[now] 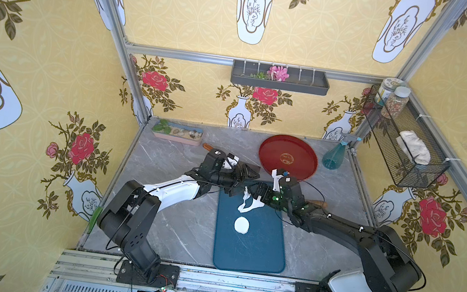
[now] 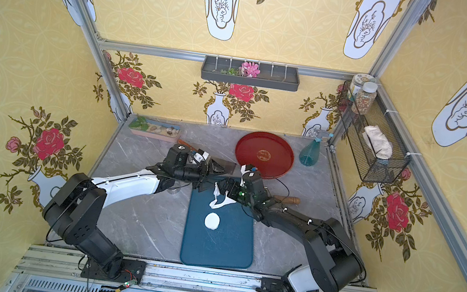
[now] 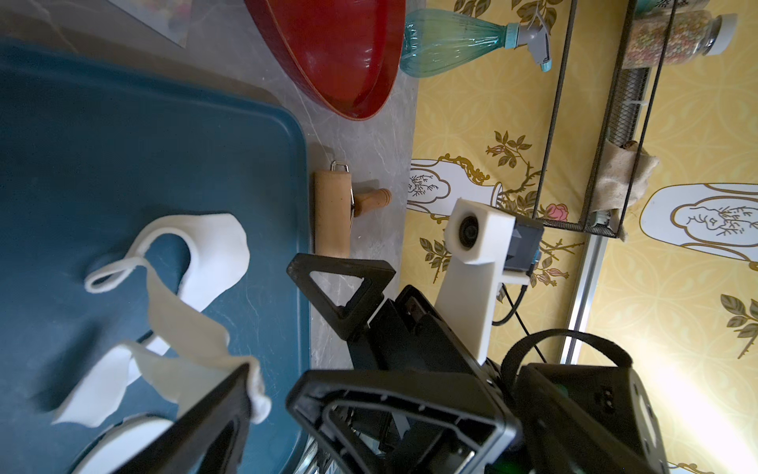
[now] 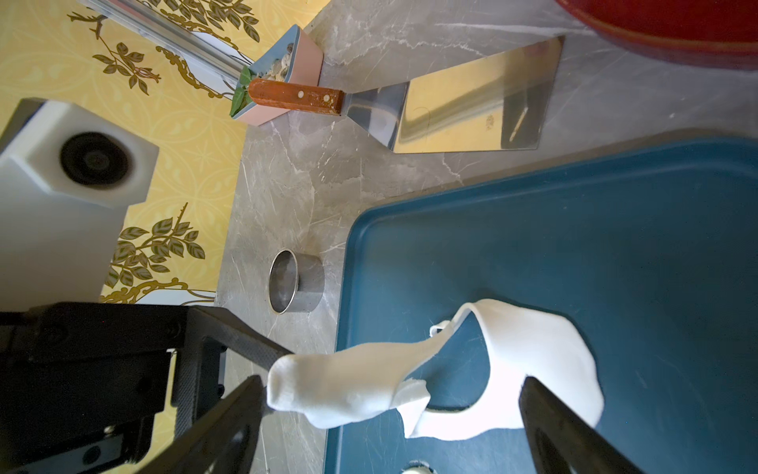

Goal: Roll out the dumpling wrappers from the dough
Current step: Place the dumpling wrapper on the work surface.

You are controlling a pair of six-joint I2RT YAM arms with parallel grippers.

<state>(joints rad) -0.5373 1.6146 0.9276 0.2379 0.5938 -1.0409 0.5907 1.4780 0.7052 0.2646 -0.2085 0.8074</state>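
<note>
We see both arms stretched inward from their bases at the near edge, elbows out, wrists meeting over the far end of the blue board [image 1: 248, 254]. The left hand [image 1: 250, 174] points rightward and the right hand [image 4: 391, 383] leftward, so they face each other almost tip to tip. Both are spread wide and clamp nothing. The ragged dough scrap [image 1: 244, 205] lies between the right fingers, one end lifted off the board and clinging at a fingertip [image 4: 246, 398]. The dumpling wrapper [image 1: 241, 225] lies flat mid-board, nearer the bases, apart from the scrap.
</note>
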